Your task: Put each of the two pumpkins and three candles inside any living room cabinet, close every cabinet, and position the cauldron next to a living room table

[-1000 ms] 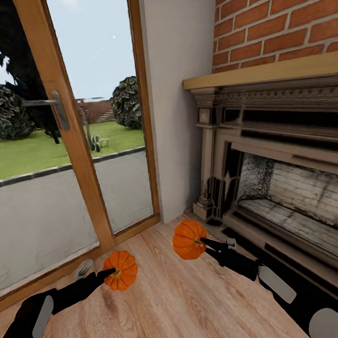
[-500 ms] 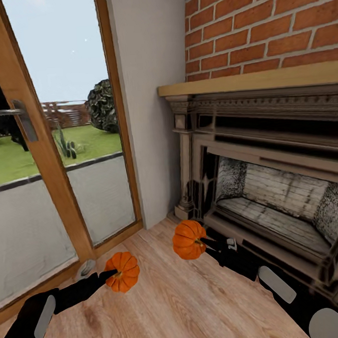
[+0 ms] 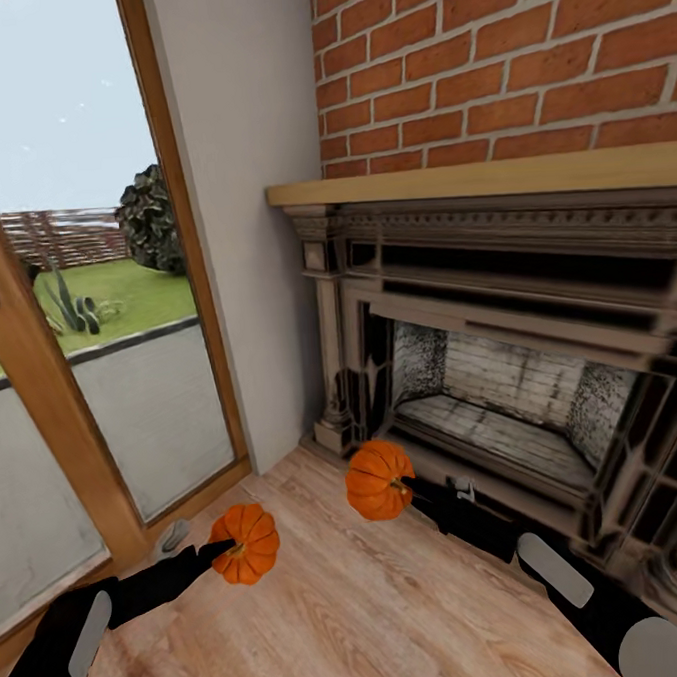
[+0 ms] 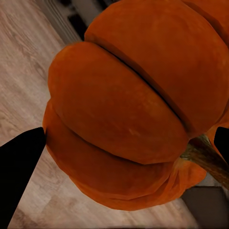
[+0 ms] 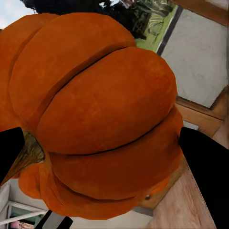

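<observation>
At the right of the frame we face a carved fireplace [image 3: 502, 389] under a pale wood mantel shelf [image 3: 489, 177], red brick wall [image 3: 502, 58] above. At left, a glazed door [image 3: 75, 294] shows a lawn. Light wood floor [image 3: 365, 607] below.

Pale wood floor before the fireplace

The plank floor [image 3: 366, 617] ran from the glass door's wooden frame [image 3: 42, 397] to the fireplace [image 3: 501, 369], whose stone base stood directly on it. A small grey object [image 3: 173, 536] lay on the boards close to the door frame; what it was could not be told.
</observation>
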Motion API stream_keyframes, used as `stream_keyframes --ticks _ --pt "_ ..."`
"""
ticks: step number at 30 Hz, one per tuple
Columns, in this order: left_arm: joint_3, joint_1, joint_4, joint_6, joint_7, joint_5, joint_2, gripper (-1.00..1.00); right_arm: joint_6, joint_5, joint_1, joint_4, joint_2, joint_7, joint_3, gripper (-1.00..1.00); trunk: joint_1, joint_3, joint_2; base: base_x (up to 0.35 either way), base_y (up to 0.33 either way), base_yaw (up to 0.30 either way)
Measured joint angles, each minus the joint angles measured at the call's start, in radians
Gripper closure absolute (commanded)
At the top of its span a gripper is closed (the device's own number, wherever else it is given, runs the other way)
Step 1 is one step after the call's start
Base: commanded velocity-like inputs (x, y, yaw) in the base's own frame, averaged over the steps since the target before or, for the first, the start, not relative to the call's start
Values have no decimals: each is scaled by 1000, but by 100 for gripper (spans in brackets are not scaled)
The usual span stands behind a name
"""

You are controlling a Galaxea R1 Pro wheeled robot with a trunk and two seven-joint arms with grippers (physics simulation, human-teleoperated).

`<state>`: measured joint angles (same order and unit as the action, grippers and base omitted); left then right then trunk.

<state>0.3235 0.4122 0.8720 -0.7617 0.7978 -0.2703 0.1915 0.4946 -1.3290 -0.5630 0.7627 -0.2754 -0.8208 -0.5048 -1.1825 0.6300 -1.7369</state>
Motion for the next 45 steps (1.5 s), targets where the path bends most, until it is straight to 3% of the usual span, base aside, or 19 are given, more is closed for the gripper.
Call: stream_keyframes --ticks 12,27,36,45 --pt "0 0 0 0 1 0 1 100 0 0 0 0 0 0 0 100 46 -43 84 -25 0 -278" --pt "0 0 0 0 2 0 2 100 0 0 0 0 0 -1 0 100 103 -94 189 -318 0 -192" --pt "2 0 0 2 6 -2 4 100 -1 2 0 0 0 0 0 100 103 -94 189 -302 -22 -245" --pt "10 0 -1 1 6 -8 11 100 0 1 0 0 0 4 0 100 103 -94 189 -189 -232 -280"
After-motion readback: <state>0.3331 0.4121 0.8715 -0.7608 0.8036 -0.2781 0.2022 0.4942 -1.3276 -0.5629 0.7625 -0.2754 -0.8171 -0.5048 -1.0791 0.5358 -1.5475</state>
